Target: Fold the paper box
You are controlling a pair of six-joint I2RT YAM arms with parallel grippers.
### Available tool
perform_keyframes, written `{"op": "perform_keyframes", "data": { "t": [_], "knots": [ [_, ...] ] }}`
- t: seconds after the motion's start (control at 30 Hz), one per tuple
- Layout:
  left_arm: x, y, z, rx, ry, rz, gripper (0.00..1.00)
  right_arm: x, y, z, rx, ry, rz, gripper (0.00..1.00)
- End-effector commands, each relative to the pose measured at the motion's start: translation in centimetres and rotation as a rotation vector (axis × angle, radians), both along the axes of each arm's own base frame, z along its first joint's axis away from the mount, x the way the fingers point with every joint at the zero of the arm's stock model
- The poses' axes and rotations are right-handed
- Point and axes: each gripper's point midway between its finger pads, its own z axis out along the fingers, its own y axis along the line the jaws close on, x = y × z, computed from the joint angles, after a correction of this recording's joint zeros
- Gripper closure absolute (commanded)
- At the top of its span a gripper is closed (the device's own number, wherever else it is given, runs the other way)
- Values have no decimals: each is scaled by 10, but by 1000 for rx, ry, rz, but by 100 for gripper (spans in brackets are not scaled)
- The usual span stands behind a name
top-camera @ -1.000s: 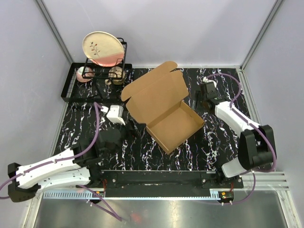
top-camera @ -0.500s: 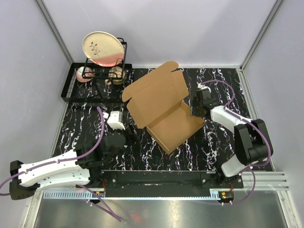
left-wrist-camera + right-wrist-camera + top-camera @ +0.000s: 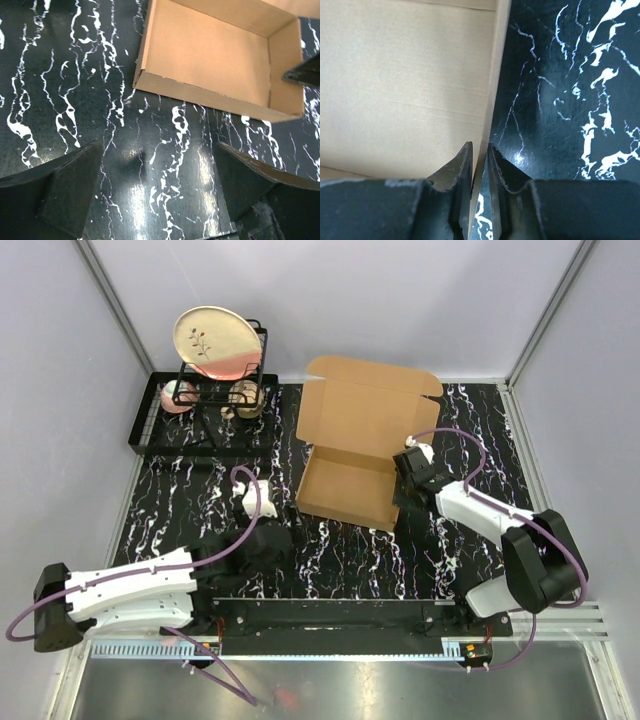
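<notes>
Pinching the paper box (image 3: 350, 455) by its right side wall: right gripper (image 3: 479, 150), narrow, one finger each side of the cardboard. Nearby: left gripper (image 3: 159, 150), wide, empty, over the table (image 3: 75, 75) before the near wall. Box mid-table, lid (image 3: 370, 390) open rearward. Hazard: single-sided pull may buckle wall, skew tray.

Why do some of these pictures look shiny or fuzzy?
Left wrist view: glare on the black white-veined marble table, open left fingers dark and soft. Right wrist view: blurred right fingers fill the foreground, pinching a wall of the plain brown cardboard box. Top view: even light, sharp.
</notes>
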Motion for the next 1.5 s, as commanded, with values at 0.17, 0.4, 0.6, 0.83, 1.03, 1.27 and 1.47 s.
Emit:
{"op": "perform_keyframes", "data": {
  "t": [0.17, 0.4, 0.6, 0.83, 1.03, 1.27, 1.47],
  "knots": [
    [78, 6, 34, -19, -68, 40, 1, -12, -14, 2, -76, 8, -49, 84],
    [143, -24, 34, 49, -61, -59, 1, -23, -8, -7, -50, 59, -12, 95],
    [146, -47, -14, 60, 70, -127, 5, -28, -4, -11, -40, 73, 9, 99],
    [147, -23, -76, 90, 196, -69, 16, -27, -1, -14, -35, 80, 25, 100],
    [151, -24, -91, 108, 229, -56, 58, -25, 0, -14, -37, 80, 32, 100],
    [150, -33, -96, 99, 246, -75, 70, -26, 2, -14, -45, 85, 35, 100],
    [131, -49, -107, 139, 247, -121, 100, -30, -1, -18, -98, 104, 8, 100]
  ]
}}
